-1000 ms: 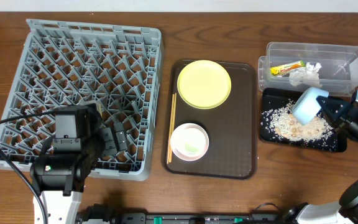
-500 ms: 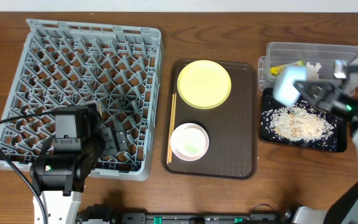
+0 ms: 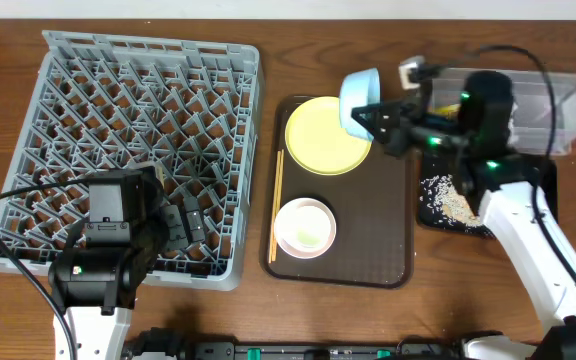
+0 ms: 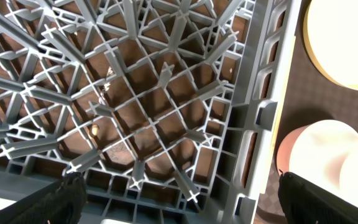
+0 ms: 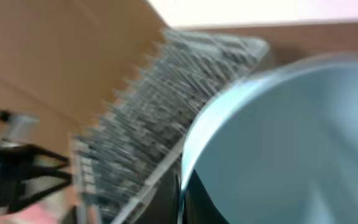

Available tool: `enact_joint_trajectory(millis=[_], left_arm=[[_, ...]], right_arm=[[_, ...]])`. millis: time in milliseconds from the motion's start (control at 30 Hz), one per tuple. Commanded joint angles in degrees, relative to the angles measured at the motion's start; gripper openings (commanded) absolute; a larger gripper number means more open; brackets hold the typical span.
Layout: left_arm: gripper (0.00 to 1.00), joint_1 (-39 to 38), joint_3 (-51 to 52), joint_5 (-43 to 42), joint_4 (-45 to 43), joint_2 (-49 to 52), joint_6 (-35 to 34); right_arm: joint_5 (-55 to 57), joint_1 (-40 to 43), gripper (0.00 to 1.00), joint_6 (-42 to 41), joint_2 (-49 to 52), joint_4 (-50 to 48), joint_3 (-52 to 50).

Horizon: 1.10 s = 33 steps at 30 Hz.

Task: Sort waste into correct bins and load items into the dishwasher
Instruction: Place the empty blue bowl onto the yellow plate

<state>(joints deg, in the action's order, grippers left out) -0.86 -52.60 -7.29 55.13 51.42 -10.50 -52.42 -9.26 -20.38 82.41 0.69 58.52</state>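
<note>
While the right hand (image 3: 376, 116) is gripping the light blue bowl (image 3: 358, 95) by its rim, the relation that counts is the sideways one. The large square grey plastic dish rack (image 3: 118, 100) is lying well to the left of the bowl, across the dark brown serving tray (image 3: 388, 230). The bowl is hanging above the far right edge of the round yellow plate (image 3: 323, 135), tipped on its side rather than mouth up. In the blurred right wrist view the rack's pegs (image 5: 142, 118) are showing beyond the bowl's rim, so the hand seems to be pointing that way.

The left hand (image 3: 183, 222) is sitting over the rack's near side with its fingers spread wide and nothing between them. It is the nearer one to the rack, but the bowl is with the right arm.

Compared with a second ago, the bowl is no longer tilted over the shallow black rectangular tray (image 3: 438, 215). It has been travelling left, passing the clear rectangular plastic tub (image 3: 568, 100) half a second back. The loose white-beige rice scraps (image 3: 446, 197) are lying in the black tray. The left arm, the pale pink-white bowl (image 3: 304, 227) and the thin wooden chopsticks (image 3: 276, 205) are sitting where they were.
</note>
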Motion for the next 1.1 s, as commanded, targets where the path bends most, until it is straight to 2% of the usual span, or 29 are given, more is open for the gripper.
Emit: enact_joint_trajectory(millis=[0, 100, 200, 367, 633, 700, 767, 900, 1067], left_arm=[[0.98, -0.20, -1.11, 0.48, 0.13, -0.20, 0.52], [0.98, -0.20, -1.11, 0.50, 0.13, -0.20, 0.52], [0.98, -0.20, -1.11, 0.48, 0.15, -0.20, 0.52], [0.98, -0.20, -1.11, 0.50, 0.52, -0.20, 0.52], [0.98, -0.20, -1.11, 0.50, 0.55, -0.20, 0.52], [0.98, -0.20, -1.11, 0.50, 0.52, -0.20, 0.52], [0.98, -0.20, -1.11, 0.50, 0.52, -0.20, 0.52], [0.98, -0.20, -1.11, 0.50, 0.52, -0.20, 0.52], [0.98, -0.20, -1.11, 0.50, 0.52, -0.20, 0.52]], right_arm=[[23.17, -6.51, 0.01, 12.87, 3.10, 10.80, 8.59], [32.92, -11.15, 0.01, 20.85, 6.99, 19.10, 13.53], [39.91, -15.23, 0.01, 27.98, 11.54, 22.62, 15.80], [43.69, -18.64, 0.01, 31.85, 18.43, 22.21, 15.80], [44.04, -19.69, 0.02, 31.56, 26.86, 21.18, 15.80], [44.04, -19.69, 0.11, 31.56, 27.34, 21.18, 15.80], [44.02, -19.71, 0.13, 31.06, 27.28, 21.18, 15.82], [43.93, -19.69, 0.25, 27.71, 25.55, 22.73, 16.26], [42.16, -19.54, 0.36, 27.45, 18.27, 30.14, 17.64]])
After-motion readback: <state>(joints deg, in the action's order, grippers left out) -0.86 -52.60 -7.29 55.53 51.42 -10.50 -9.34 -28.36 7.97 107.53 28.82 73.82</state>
